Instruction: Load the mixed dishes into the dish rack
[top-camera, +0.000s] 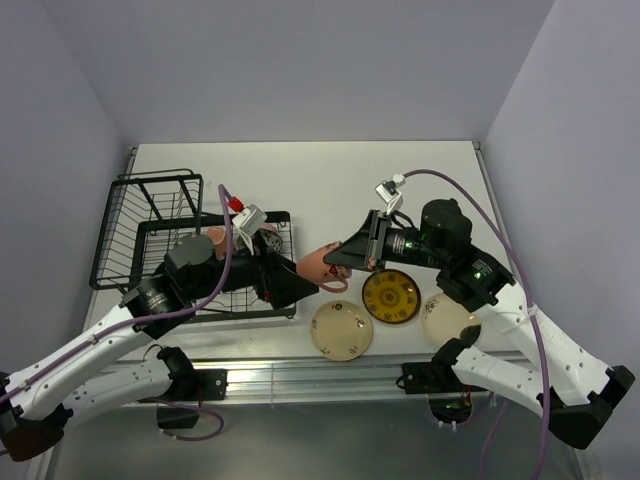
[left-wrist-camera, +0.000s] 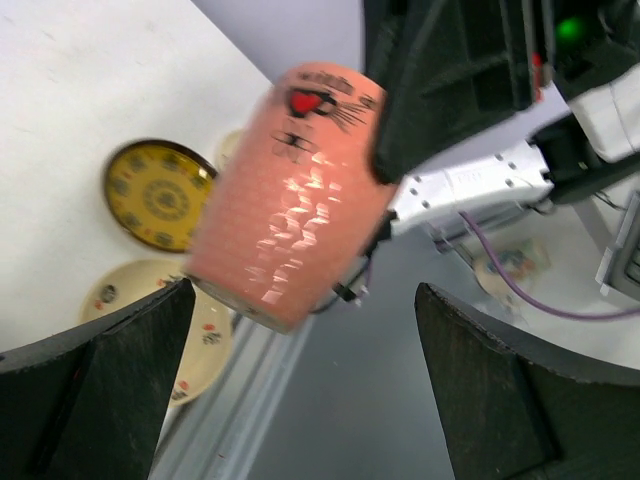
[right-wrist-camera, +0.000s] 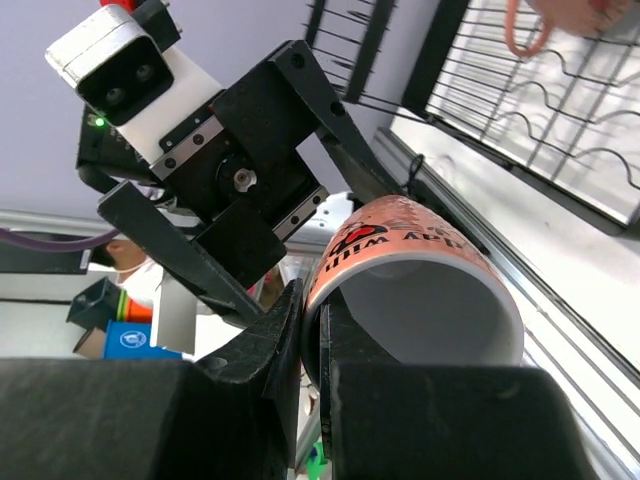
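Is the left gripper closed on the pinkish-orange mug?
No, the left gripper shows its fingers wide apart in its wrist view, while the right gripper clamps the mug by its rim.

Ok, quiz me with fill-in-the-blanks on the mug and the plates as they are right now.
The right end effector grips the mug by its ___.
The left end effector stands ___ with the mug between its fingers.
The mustard-yellow plate lies on the ___, outside the dish rack.
Missing words: rim; open; table.
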